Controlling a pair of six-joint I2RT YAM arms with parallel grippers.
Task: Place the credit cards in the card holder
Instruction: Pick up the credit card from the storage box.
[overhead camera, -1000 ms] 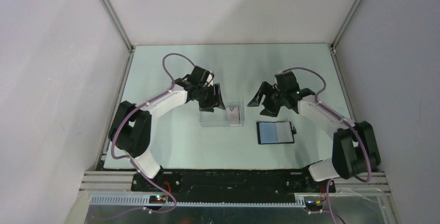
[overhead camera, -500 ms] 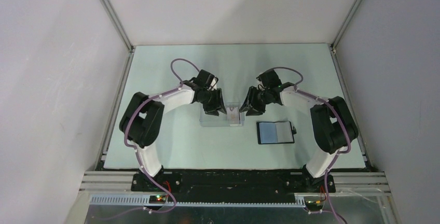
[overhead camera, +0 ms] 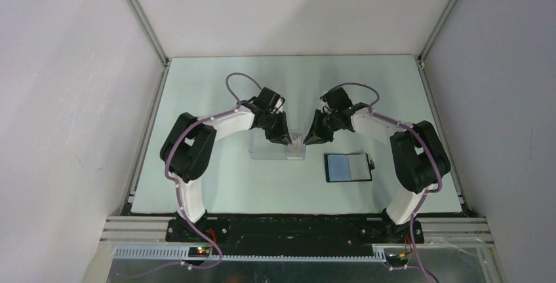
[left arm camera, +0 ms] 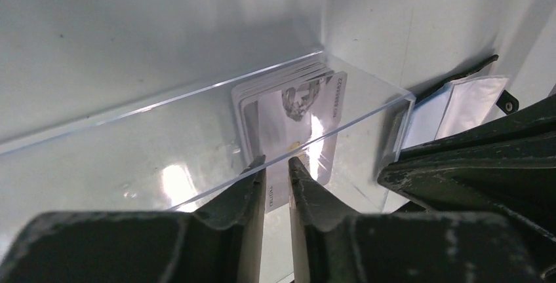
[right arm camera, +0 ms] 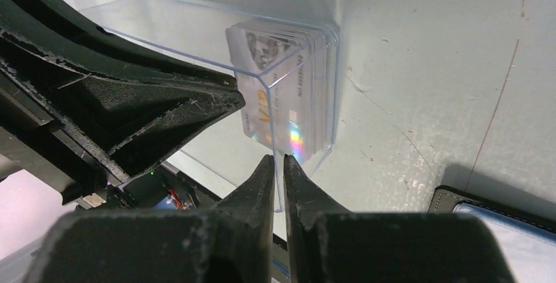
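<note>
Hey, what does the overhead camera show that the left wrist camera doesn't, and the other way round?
Only overhead: the left arm and right arm whole down to their bases, and the whole open card holder lying right of the clear box. Only left wrist: the print on the credit cards stacked at one end of the box, and the left gripper with a finger on each side of the box's wall. Both: the box, the cards, some of the card holder.

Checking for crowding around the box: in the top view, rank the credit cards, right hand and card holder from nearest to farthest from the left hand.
1. credit cards, in the clear box beside the left hand.
2. right hand, just past the cards.
3. card holder, farther right and nearer the bases.
</note>
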